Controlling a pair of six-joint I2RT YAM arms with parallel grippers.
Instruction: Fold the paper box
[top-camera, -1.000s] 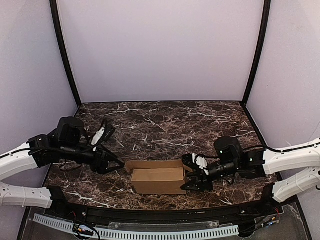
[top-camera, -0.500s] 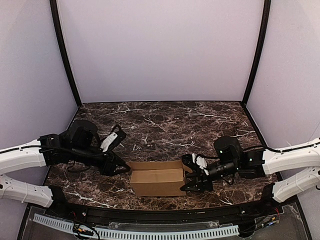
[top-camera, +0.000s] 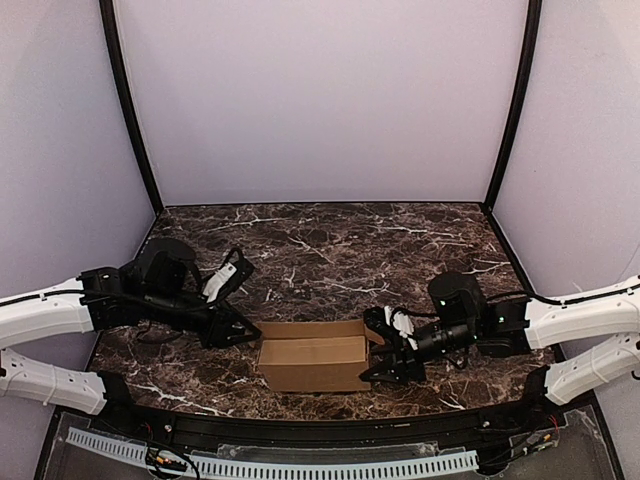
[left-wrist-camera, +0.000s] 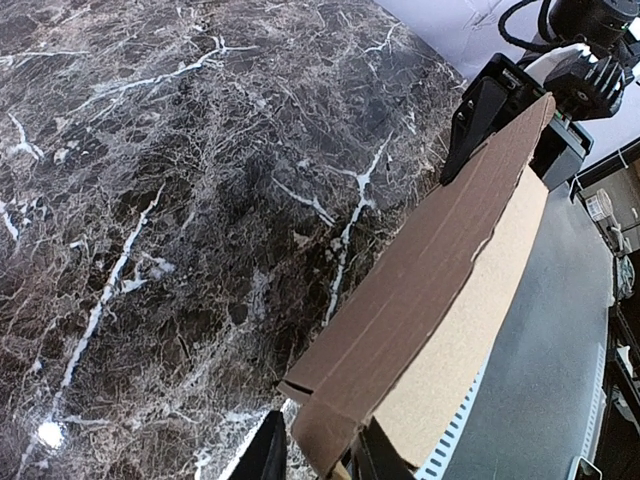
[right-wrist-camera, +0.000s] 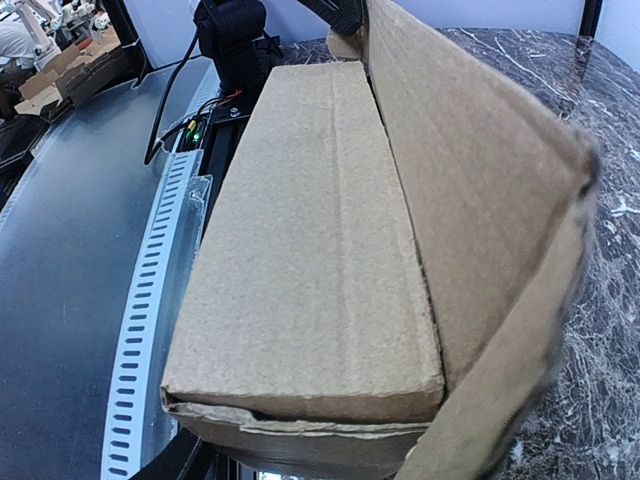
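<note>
Your right gripper (top-camera: 378, 350) clasps the thin brown cardboard paper box (top-camera: 312, 364) at its right end to steady it, while your left gripper (top-camera: 245, 335) straddles the left flap (left-wrist-camera: 335, 395); whether it pinches cannot be told.

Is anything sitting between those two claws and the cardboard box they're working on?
Nothing visible does. The left claw is at the left end of the paper box, its fingers either side of a flap edge, and the right claw is at the right end.

Stock: one paper box (top-camera: 312, 357); two grippers, left gripper (top-camera: 243, 335) and right gripper (top-camera: 381, 350); one marble-patterned table (top-camera: 330, 245).
</note>
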